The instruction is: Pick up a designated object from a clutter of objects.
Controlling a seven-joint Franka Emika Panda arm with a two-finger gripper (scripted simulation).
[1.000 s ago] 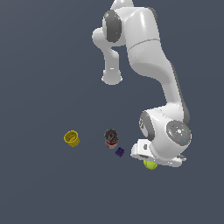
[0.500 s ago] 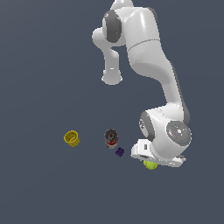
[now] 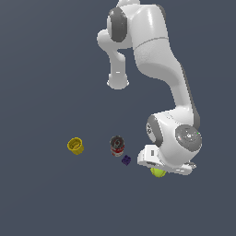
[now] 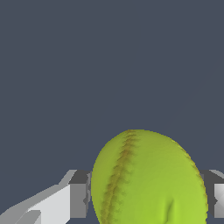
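Note:
The designated object, a yellow-green ball (image 3: pixel 158 173) with a stitched seam, lies under the arm's white hand at the exterior view's lower right. In the wrist view the ball (image 4: pixel 148 179) fills the space between the two fingers, and its sides touch the grey pads (image 4: pixel 79 192) on both sides. My gripper (image 4: pixel 146 199) is shut on it. The rest of the clutter of objects lies toward the exterior view's left: a red-labelled can (image 3: pixel 117 146), a tiny purple cube (image 3: pixel 126 160) and a yellow cup (image 3: pixel 75 145).
The white arm rises from its base (image 3: pixel 118 82) at the back and bends over the ball. The purple cube lies closest to the hand, a short way toward the exterior view's left. The floor is plain dark grey.

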